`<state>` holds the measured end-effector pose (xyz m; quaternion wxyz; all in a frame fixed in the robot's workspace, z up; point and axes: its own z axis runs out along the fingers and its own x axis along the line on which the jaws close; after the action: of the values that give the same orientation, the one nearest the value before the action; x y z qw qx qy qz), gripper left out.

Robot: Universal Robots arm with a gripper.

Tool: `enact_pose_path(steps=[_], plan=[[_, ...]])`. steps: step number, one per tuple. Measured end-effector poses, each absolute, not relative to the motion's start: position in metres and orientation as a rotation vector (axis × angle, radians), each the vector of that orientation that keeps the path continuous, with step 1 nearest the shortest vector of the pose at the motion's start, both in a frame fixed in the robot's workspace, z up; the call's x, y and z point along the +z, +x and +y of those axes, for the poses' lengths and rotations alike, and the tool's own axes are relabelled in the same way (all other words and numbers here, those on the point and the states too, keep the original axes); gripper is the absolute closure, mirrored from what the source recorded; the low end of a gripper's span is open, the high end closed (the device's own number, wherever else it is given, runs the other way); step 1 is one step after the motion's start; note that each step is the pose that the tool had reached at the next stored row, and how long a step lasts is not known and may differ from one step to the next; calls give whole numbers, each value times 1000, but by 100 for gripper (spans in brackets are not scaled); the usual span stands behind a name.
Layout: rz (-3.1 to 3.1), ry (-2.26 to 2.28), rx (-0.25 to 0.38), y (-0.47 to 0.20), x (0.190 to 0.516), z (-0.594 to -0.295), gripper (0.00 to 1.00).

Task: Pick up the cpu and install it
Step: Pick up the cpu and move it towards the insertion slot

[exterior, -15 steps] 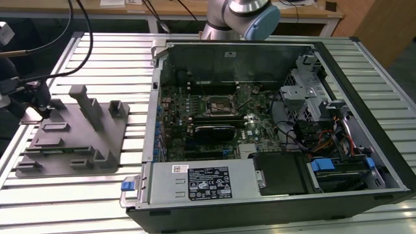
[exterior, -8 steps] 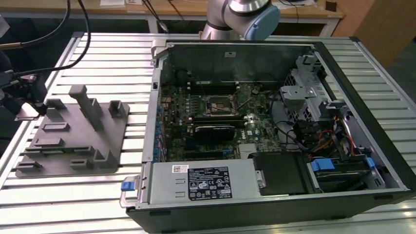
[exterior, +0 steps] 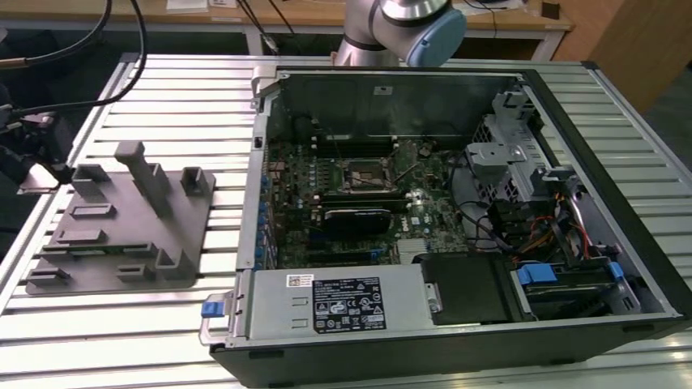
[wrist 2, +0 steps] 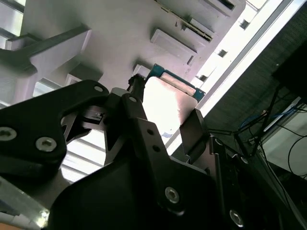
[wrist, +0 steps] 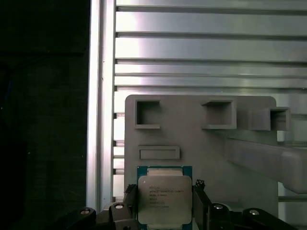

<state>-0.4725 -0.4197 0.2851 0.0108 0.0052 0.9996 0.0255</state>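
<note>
Fingers (wrist: 199,203) clamped on cpu (wrist: 164,199), over grey fixture plate (wrist: 201,153), tall post (wrist: 268,160) close beside

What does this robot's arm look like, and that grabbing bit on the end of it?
The arm is a smooth, silver-grey metal tube with a rounded light-blue cap on its joint. The end effector is matte black. It is built from flat, angular plates linked together and dotted with silver screw heads.
</note>
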Motion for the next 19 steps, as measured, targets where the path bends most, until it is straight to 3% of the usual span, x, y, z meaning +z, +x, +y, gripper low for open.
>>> enact_pose_path(steps=[19], plan=[[3119, 16, 80, -472, 325, -420, 46]])
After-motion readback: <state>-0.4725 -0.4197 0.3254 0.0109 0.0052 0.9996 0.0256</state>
